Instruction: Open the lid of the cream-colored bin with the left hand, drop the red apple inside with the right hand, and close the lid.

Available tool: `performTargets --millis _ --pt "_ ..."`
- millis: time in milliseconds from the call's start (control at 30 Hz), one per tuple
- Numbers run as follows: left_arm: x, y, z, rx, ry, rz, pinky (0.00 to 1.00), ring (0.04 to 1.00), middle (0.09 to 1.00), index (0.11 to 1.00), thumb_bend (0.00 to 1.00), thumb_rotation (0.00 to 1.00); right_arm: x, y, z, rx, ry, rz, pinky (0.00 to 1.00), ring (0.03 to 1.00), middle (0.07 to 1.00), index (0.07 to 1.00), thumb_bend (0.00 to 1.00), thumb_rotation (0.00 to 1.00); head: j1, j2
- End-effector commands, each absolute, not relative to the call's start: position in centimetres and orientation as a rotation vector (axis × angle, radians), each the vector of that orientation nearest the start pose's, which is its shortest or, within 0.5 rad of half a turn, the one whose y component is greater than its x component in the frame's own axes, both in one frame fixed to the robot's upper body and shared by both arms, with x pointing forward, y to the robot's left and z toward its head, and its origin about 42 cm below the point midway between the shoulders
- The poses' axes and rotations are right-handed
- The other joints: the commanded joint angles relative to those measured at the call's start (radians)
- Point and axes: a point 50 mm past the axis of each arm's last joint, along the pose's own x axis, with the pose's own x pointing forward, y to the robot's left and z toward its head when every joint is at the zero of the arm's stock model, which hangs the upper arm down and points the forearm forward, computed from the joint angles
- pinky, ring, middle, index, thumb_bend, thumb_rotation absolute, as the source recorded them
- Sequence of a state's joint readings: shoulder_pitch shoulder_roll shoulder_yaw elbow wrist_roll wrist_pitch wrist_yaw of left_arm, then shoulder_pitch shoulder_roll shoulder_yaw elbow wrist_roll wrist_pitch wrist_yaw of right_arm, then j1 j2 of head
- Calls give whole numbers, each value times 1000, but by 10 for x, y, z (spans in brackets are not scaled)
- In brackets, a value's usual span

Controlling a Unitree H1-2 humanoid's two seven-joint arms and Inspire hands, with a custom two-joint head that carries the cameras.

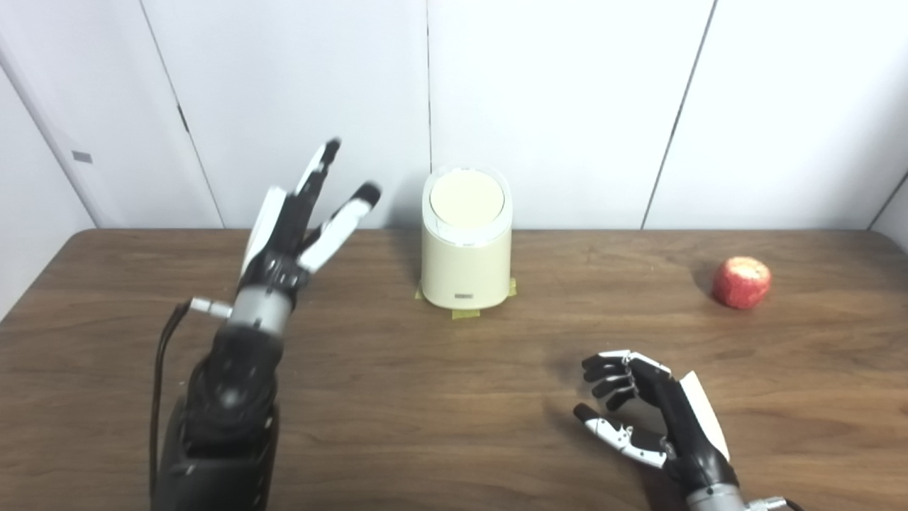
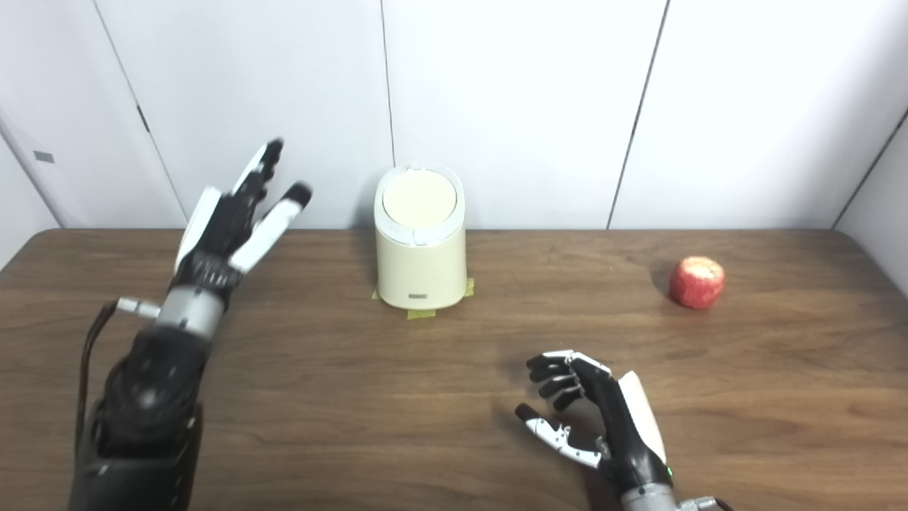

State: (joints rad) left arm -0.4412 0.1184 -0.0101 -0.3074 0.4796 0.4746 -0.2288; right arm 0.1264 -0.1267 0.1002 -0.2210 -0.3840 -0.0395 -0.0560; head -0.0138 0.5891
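Woodgrain tabletop point(image 1: 425, 397) fills the near view. Nearest, the right robot hand point(image 1: 652, 419) rests low over it, palm turned inward, fingers loosely curled and apart, holding nothing. Further back on the other side, the left robot hand point(image 1: 298, 220) is raised off the surface with fingers spread and pointing up toward the wall, empty, beside the bin but well clear of it. The red apple point(image 1: 741, 282) sits far right, apart from everything; it looks firm, round and smooth, so a wrap around its sides should suit. At the back centre stands the cream-colored bin point(image 1: 466, 266), taped down, its round lid point(image 1: 467, 199) closed; likely light rigid plastic, best pressed or lifted at the lid's edge.
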Motion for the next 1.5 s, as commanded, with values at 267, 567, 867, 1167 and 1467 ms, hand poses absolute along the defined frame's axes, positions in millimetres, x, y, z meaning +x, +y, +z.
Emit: performTargets --millis 267,567,867,1167,1467 --pt "425 165 327 750 -227 -6 1000 1000 1000 1000 782 999 255 -222 140 -498 -243 23 440 554 608 626 304 179 -7 -4" --pt "470 123 334 934 -203 2 1000 1000 1000 1000 782 921 256 -221 140 -499 -231 19 405 522 603 626 312 136 -18 2" --pt "497 112 323 1065 -169 9 1000 1000 1000 1000 779 876 257 -221 138 -488 -241 27 406 516 580 617 315 88 -25 6" --pt "507 117 311 1162 -149 45 1000 1000 1000 1000 749 789 257 -218 138 -496 -238 33 421 535 588 617 312 130 -28 8" --pt "507 128 304 1213 -139 52 1000 1000 1000 1000 710 672 256 -218 139 -496 -230 41 415 528 587 621 313 92 -27 10"
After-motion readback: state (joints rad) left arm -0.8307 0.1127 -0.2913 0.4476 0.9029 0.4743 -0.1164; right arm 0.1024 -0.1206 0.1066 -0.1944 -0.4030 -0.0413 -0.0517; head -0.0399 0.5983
